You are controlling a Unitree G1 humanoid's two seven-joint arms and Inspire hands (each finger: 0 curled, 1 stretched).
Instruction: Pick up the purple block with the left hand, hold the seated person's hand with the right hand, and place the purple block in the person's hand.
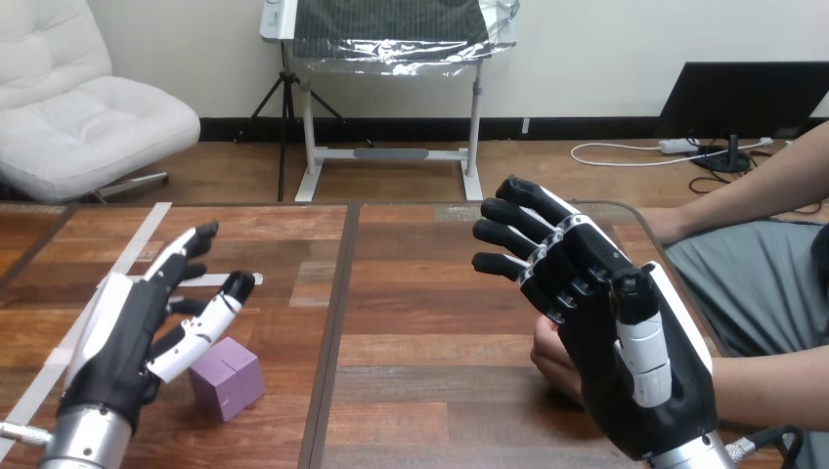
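So the purple block [227,378] is sitting on the wooden surface [430,293] near the front-left corner, resting flat and not lifted at all. The left hand [132,332] hovers right next to it, just to the block's left and a bit above, with its fingers spread apart and mostly straight, pointing away across the surface. The thumb hangs over the block's top left edge, but I honestly can't tell if it's touching. Nothing is clamped in that hand. Over on the right side, the right hand [611,332] is raised with its fingers stretched out toward the middle of the surface, loose and gripping nothing that I can see. The person's hand [555,360] peeks out from under it on the left side, low by the surface, with the forearm [772,386] coming in from the right edge. Whether the two are touching is hard to say. A couple of white tape strips [137,244] run across the surface behind the left hand.
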